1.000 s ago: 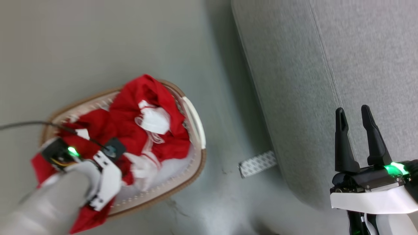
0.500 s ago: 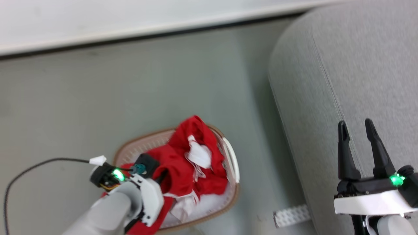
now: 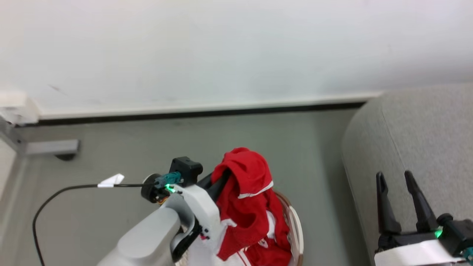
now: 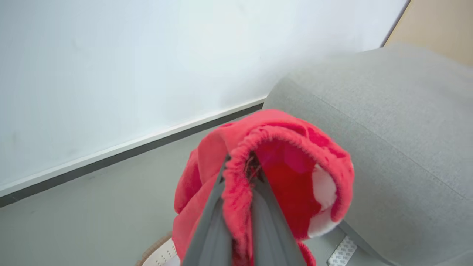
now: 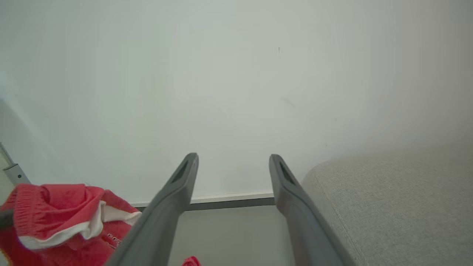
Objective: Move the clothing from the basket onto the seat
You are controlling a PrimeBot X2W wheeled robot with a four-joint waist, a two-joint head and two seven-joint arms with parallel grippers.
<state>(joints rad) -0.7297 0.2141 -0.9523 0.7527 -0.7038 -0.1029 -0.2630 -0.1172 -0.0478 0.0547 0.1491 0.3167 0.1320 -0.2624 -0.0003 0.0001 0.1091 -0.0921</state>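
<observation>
**Figure: Red garment held over the basket by the left gripper**

At far left a grey metal bracket [image 3: 51, 147] lies on the grey-green floor [image 3: 111, 155] at the foot of the white wall [image 3: 221, 55]. A black cable [image 3: 48, 201] bearing a white tag [image 3: 109, 180] runs to the left wrist. The left gripper [image 3: 224, 174] is closed. In the left wrist view its two fingers [image 4: 207, 229] meet at the tips and pinch the gathered elastic waistband of a red garment.

The clothing [image 3: 255, 210], red with white trim, drapes from the fingertips and hangs towards the basket [image 3: 295, 227]. The basket's brown rim and white handle show just beside the cloth at the bottom edge. The lower folds, marked with white stripes, overlap the basket's mouth. Whether they rest inside it cannot be told.

Across a band of bare floor stands the seat [image 3: 425, 140], a grey upholstered sofa with a rounded corner. In the left wrist view a pale dotted strip [image 4: 342, 251] lies on the floor at its base. At lower right the right gripper [image 3: 394, 177] is seen against the sofa's edge, jaws wide apart and holding nothing.
</observation>
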